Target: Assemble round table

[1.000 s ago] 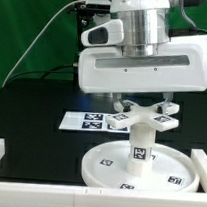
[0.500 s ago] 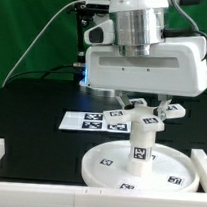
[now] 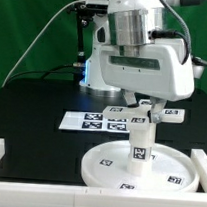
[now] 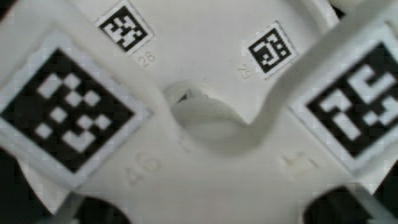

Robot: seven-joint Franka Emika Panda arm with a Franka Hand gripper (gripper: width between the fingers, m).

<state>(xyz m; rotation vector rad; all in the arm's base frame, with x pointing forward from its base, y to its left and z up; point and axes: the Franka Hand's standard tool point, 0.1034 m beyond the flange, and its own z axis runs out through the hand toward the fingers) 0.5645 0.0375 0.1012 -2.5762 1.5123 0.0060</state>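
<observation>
White boxy hand (image 3: 145, 102) w/ silver cylindrical wrist, black joint trim, thin grey cable alongside arm.

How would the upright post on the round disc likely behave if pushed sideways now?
The post looks stiff, moulded plastic, so it would hardly bend. Standing upright on the disc with the cross piece on top, it seems top-heavy and might tip unless already fastened.

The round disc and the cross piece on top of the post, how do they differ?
The round disc is a wide rimmed circle lying flat on the table; the cross piece is smaller, four-armed, and sits raised on the post. The disc lies clear of the gripper; the cross piece sits right under it. Both are white with square tags.
</observation>
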